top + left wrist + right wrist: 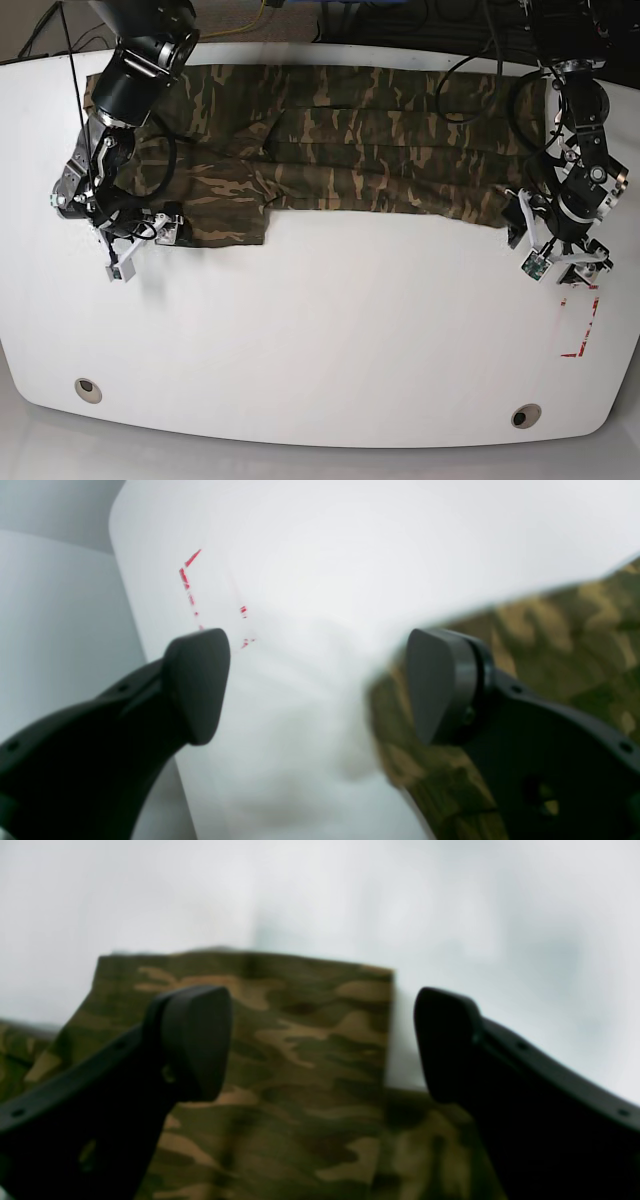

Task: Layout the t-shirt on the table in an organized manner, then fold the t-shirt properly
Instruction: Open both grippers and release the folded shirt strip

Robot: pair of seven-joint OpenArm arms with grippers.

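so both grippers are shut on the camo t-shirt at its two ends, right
Not quite. Both are at the t-shirt's ends, but open and holding nothing. The wrist views show the left gripper and the right gripper with jaws spread wide above the cloth.

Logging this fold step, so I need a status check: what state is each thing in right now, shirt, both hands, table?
t-shirt: spread along the far table edge, folded lengthwise, one sleeve sticking out toward the front.
left hand: open, empty, at the shirt's hem end.
right hand: open, empty, over the sleeve.
table: white, red marks near one corner.
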